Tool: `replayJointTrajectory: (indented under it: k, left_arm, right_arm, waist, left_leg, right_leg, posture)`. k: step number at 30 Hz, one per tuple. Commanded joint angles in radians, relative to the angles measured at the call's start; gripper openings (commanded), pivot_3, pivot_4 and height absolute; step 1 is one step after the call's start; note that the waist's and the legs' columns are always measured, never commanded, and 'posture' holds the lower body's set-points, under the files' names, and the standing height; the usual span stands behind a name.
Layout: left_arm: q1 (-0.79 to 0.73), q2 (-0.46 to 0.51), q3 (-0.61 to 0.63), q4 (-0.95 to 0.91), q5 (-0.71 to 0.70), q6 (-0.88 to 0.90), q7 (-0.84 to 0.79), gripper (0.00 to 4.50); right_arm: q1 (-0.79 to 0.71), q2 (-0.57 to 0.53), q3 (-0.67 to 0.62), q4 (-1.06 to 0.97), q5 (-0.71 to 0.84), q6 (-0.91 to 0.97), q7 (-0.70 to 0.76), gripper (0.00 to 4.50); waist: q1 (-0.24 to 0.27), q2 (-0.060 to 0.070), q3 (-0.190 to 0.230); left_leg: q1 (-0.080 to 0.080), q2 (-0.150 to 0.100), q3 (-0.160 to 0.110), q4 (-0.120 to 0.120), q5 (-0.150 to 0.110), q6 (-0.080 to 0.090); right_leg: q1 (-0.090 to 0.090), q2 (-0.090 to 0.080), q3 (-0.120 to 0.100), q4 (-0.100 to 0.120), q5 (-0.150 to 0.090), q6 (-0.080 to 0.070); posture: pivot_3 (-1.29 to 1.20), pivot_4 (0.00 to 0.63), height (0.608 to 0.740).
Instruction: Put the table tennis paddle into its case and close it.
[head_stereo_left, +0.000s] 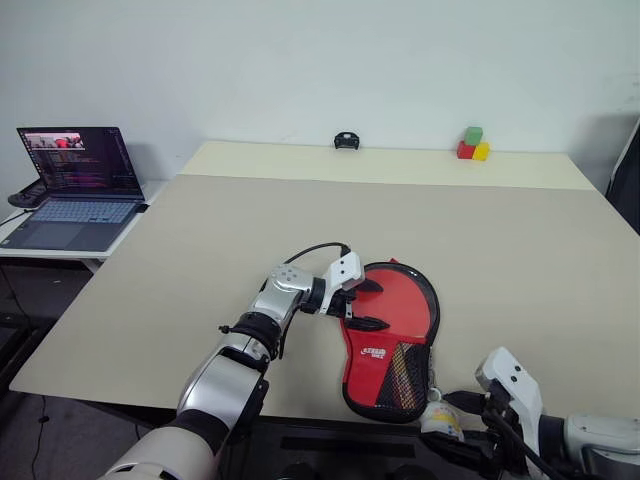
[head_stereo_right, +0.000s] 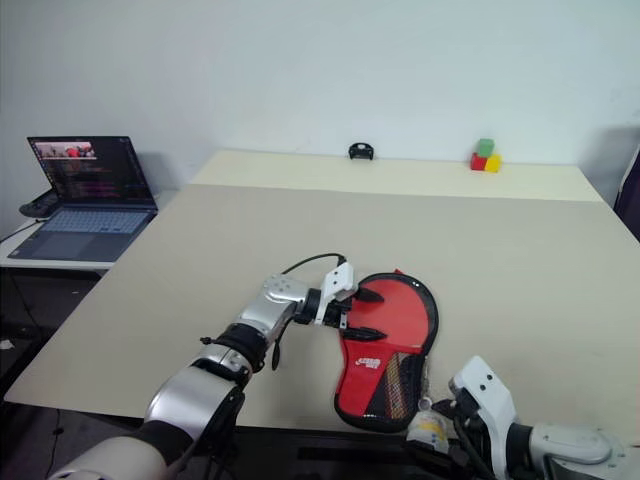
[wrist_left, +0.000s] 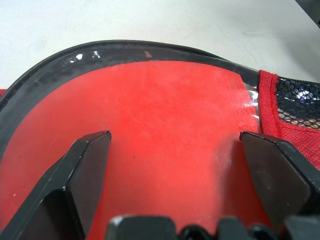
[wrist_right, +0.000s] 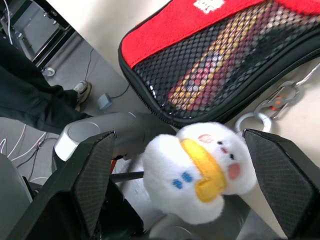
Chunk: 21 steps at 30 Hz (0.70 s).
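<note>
Red case (head_stereo_left: 392, 340) under wide-open, empty left end effector (head_stereo_left: 363, 304); right end effector (wrist_right: 185, 185) open too, plush duck keychain (wrist_right: 192, 170) btwn fingers.

The case (head_stereo_left: 392, 340) lies on the table (head_stereo_left: 500, 250) near its front edge. Behind it, at the far edge, sit blocks (head_stereo_left: 473, 144). A laptop (head_stereo_left: 75, 188) stands left of the table.

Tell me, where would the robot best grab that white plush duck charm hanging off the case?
Probably by the plush duck's round body, squeezed across its sides. It dangles past the table edge on a ring and clip from the case, right between the right pincer's open fingers, so coming straight on suits.
</note>
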Motion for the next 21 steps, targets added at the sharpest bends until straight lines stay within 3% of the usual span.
replayJointTrajectory:
  k: [1,13,16,21]
  left_arm:
    - [0.007,-0.01,0.004,0.002,0.008,-0.013,-0.006,4.5]
    - [0.01,-0.007,0.012,-0.002,0.016,-0.01,-0.005,4.5]
    - [0.009,-0.006,0.012,-0.001,0.018,-0.012,-0.004,4.5]
    - [0.012,-0.001,-0.012,0.009,0.046,-0.043,-0.019,4.5]
  right_arm:
    - [0.008,-0.028,0.093,-0.02,-0.088,-0.059,-0.021,4.47]
    - [-0.003,-0.085,0.244,0.01,-0.311,-0.193,-0.016,4.47]
    - [-0.004,-0.093,0.251,0.01,-0.34,-0.215,-0.007,3.87]
    - [0.0,-0.138,0.233,0.008,-0.384,-0.268,0.047,2.22]
  waist:
    - [0.0,0.0,0.0]
    - [0.0,0.0,0.0]
    - [0.0,0.0,0.0]
    - [0.0,0.0,0.0]
  left_leg:
    - [0.0,0.0,0.0,0.0,0.0,0.0]
    - [0.0,0.0,0.0,0.0,0.0,0.0]
    - [0.001,0.0,0.0,0.0,0.0,0.0]
    - [0.001,0.0,0.0,0.0,0.0,0.0]
  right_leg:
    - [0.0,0.0,0.0,0.0,0.0,0.0]
    - [0.001,0.0,0.0,0.0,0.0,0.0]
    - [0.001,0.0,0.0,0.0,0.0,0.0]
    - [0.002,0.0,0.0,0.0,0.0,0.0]
  posture:
    - [0.0,0.15,0.74]
    - [0.0,0.15,0.74]
    - [0.0,0.15,0.74]
    - [0.0,0.15,0.74]
